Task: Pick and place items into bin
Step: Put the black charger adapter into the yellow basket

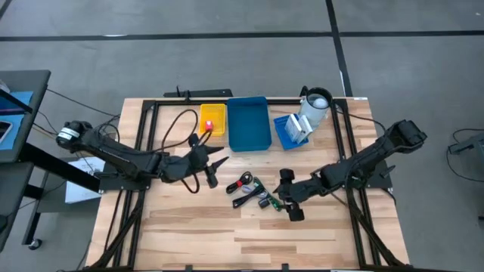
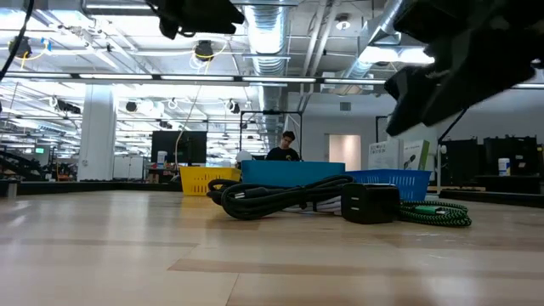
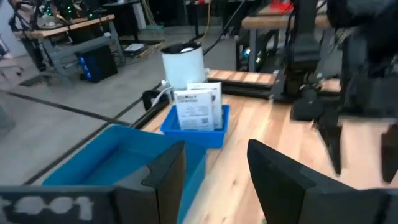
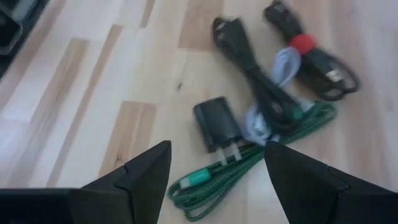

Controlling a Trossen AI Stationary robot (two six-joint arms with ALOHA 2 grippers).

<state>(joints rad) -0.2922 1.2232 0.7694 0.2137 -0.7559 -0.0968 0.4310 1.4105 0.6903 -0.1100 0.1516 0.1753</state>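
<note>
Right gripper, fingers apart and empty, hovers over black charger beside green cable mid-table; judged best: centre, descend squarely, avoid snagging cords; left gripper, part-open, waits near blue bin.

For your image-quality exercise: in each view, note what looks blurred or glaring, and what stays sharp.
Left wrist view: the right arm smears with motion blur; the white packages stay readable. Right wrist view: the black charger and green cable are soft. Low view: ceiling lights glare, and both arms are dark silhouettes. High view: evenly lit and sharp.
</note>
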